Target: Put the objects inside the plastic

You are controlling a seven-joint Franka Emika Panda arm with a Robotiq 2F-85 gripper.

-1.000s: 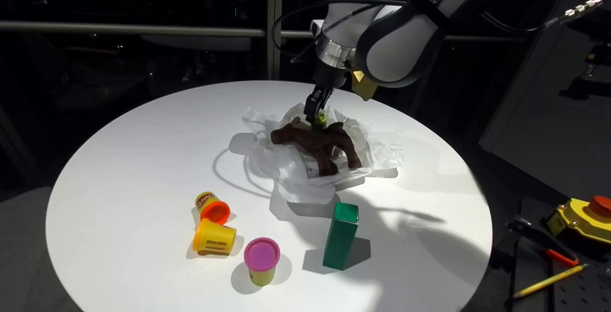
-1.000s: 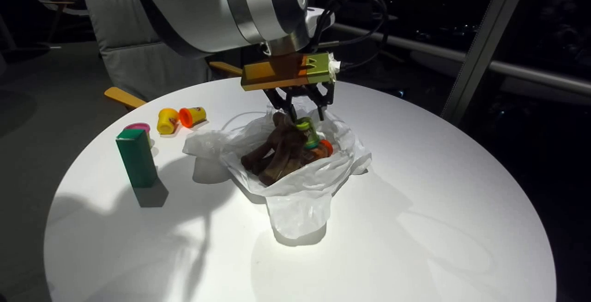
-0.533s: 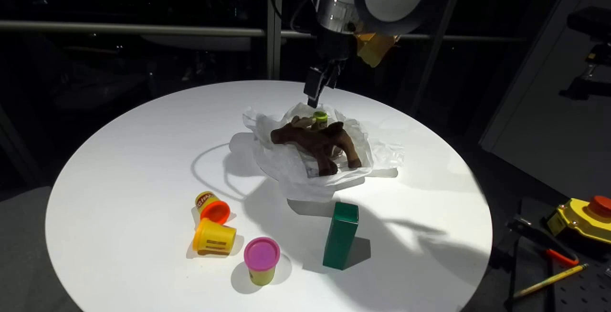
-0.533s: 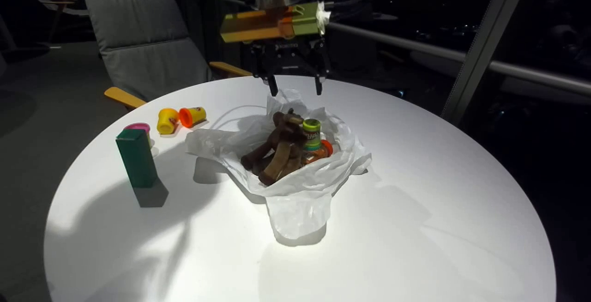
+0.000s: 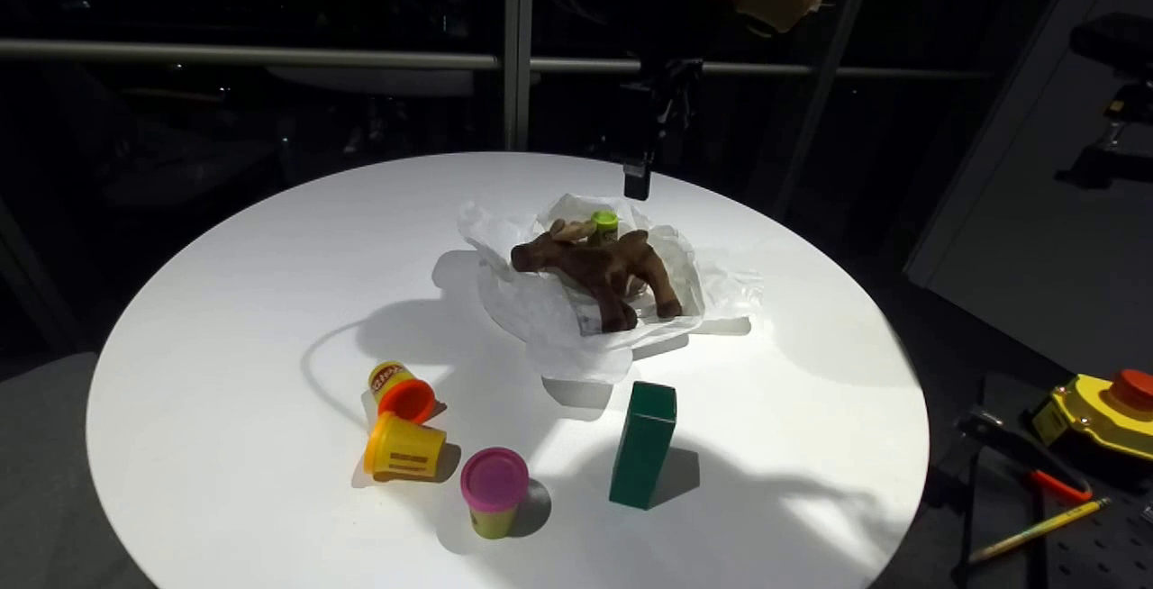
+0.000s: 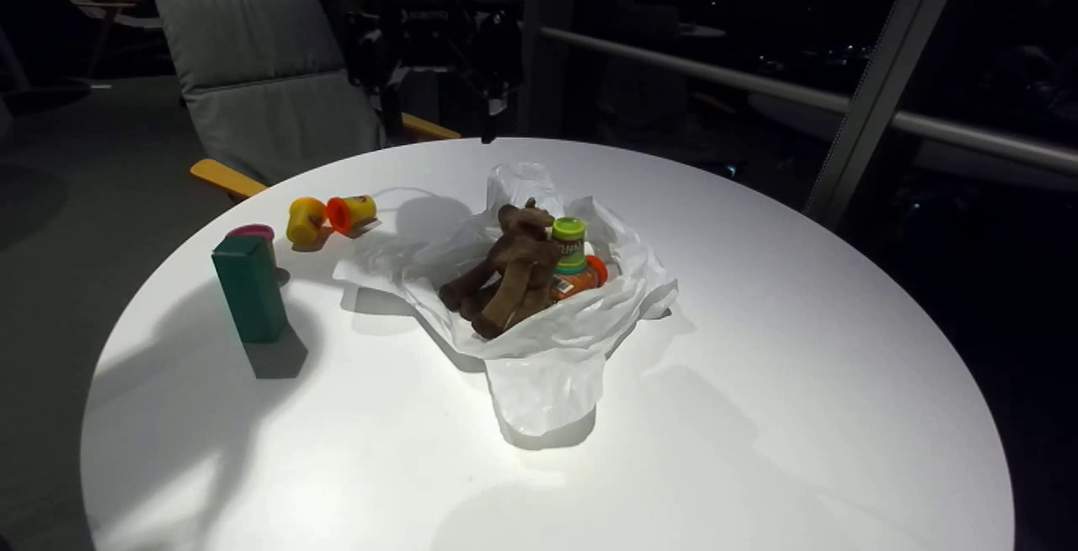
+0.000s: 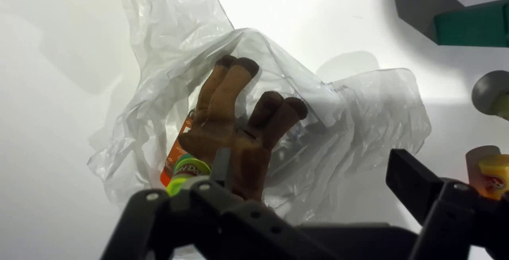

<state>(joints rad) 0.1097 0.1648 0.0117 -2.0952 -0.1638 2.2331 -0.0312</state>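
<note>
Nearest in the wrist view, the gripper (image 7: pixel 312 167), jaws wide and empty, has just released the lime-lidded tub (image 6: pixel 569 248), which stands below inside the plastic bag (image 6: pixel 568 340) beside the brown plush (image 6: pixel 520 263), apparently delivered. Farther out, the green box (image 5: pixel 643 447), magenta-lidded tub (image 5: pixel 494 485) and yellow tubs (image 5: pixel 407 448) remain.

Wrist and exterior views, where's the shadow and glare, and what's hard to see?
In both exterior views, the green box casts a shadow and the black gripper mostly blends into darkness; in an exterior view, the tabletop glares at lower left; in the wrist view, the plastic bag bears unreadable print.
</note>
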